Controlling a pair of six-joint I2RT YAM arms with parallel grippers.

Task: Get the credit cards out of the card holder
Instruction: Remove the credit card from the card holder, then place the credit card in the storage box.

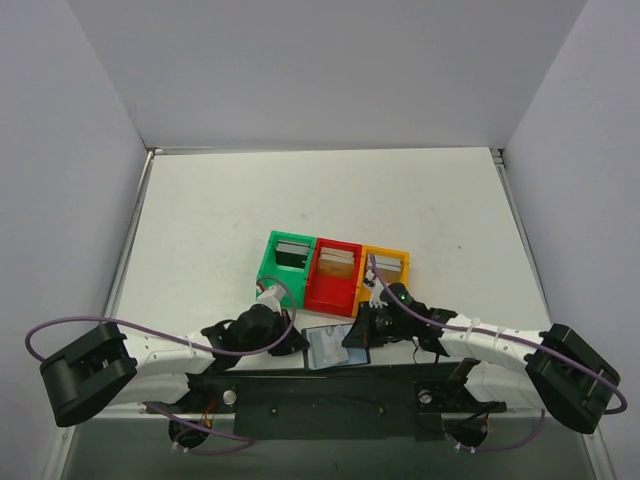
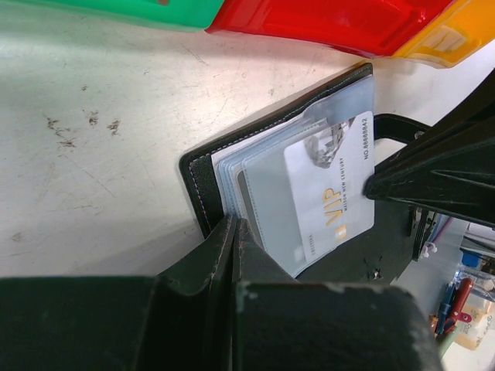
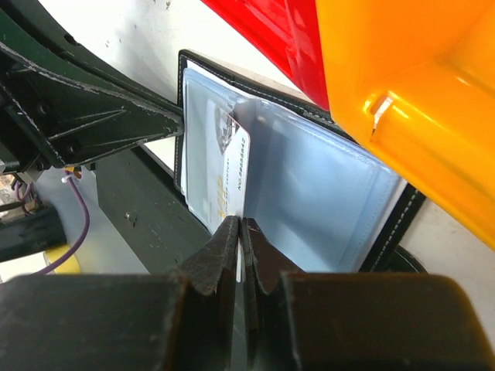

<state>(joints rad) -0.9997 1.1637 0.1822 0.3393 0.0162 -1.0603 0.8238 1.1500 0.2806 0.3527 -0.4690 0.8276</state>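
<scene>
The card holder point(image 1: 326, 350) is a black fold-open wallet with clear plastic sleeves point(image 3: 325, 209). It lies open on the table between my two grippers, just in front of the coloured boxes. A white credit card point(image 2: 332, 193) with gold "VIP" lettering sticks partly out of a sleeve. My right gripper point(image 3: 241, 228) is shut on that card's edge point(image 3: 232, 166). At the opposite side, my left gripper point(image 2: 234, 229) is shut on the holder's black cover point(image 2: 203, 185) and sleeve edges. In the top view my left gripper point(image 1: 298, 345) and right gripper point(image 1: 352, 335) flank the holder.
A joined row of open-top boxes stands just behind the holder: green point(image 1: 283, 262), red point(image 1: 333, 280) and orange point(image 1: 385, 275), each with a card standing in it. The orange box point(image 3: 418, 100) is close beside my right wrist. The arms' dark base plate point(image 1: 330, 395) borders the near edge.
</scene>
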